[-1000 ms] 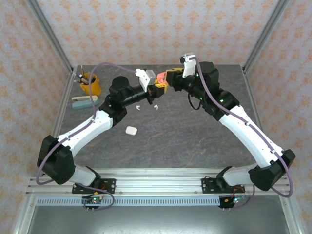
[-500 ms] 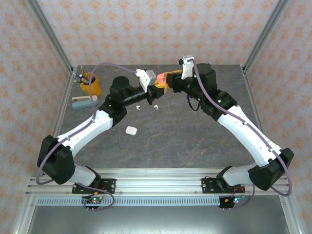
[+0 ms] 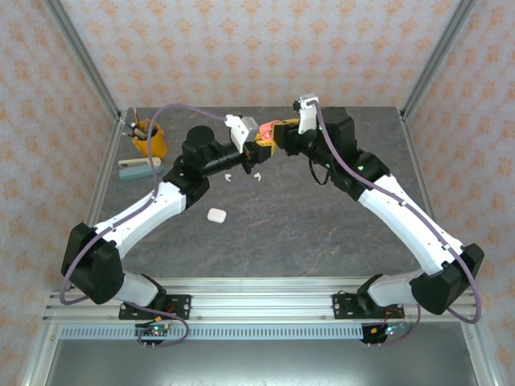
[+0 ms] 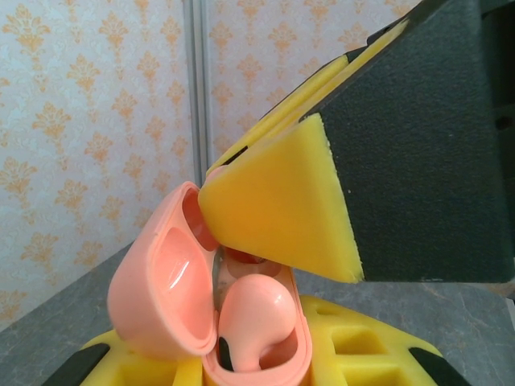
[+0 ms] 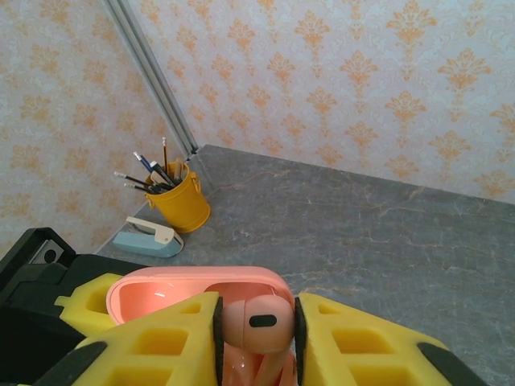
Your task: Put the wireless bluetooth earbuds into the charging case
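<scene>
Left gripper (image 4: 241, 358): closed on the salmon charging case (image 4: 161, 297); its yellow fingers (image 4: 362, 350) clamp the case body from both sides, held up off the table (image 5: 362, 217).
Salmon charging case: open; lid tipped back to the left of the body in the left wrist view; glossy hollow of the lid faces the wells.
Case contents: one salmon earbud lies in a well, rounded head up, just under the right gripper's fingertip; a darker salmon bit shows between that fingertip and the case rim, too hidden to name.
Right gripper (image 5: 257, 299): closed on a salmon earbud (image 5: 256, 322); a yellow finger sits tight on each side of its head, stem pointing down into the open case; cannot tell whether this is the same bud seen lying in the well.
Gripper relation: right fingertip is over the case mouth, touching or almost touching the lid edge; the two grippers meet tip to tip.
White earbuds (image 3: 229, 177) (image 3: 257, 175): two, loose on the table below the grippers, apart from each other.
White case (image 3: 216, 215): shut, on the table, nearer the bases than the left gripper.
Yellow cup (image 5: 179, 201): upright, well to the left of the left gripper; holds pencils (image 5: 153, 173) standing tilted.
Pale blue item (image 5: 149, 236): flat on the table just beside the cup.
</scene>
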{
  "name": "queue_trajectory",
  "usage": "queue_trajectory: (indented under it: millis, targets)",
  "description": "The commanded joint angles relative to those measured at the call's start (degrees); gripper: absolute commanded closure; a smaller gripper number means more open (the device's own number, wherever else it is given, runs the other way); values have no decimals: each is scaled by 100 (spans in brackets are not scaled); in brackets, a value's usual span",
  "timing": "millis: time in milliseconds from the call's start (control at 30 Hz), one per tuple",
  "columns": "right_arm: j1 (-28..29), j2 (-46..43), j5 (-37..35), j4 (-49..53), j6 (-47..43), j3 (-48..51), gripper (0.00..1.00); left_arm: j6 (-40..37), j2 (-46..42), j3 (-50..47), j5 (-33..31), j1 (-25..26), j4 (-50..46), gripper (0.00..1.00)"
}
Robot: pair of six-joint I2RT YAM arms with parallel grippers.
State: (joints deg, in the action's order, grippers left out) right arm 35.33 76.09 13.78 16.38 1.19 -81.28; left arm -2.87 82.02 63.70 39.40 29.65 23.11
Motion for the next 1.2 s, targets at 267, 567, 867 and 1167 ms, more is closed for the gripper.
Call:
queue_trajectory:
  millis: [267,567,867,1167]
  targets:
    - [44,-224,-21,-177,143,30,53,50,51,171,78,59,353,100]
    - [44,-301,-485,-302,385,-194,41,80,69,108,86,59,401,100]
    - [-105,-216,-831,-103,715,-741,40,82,62,7,99,59,516,100]
    - [-439,2651,-359,4016,996,-5211,43,-283,156,-42,276,61,277,100]
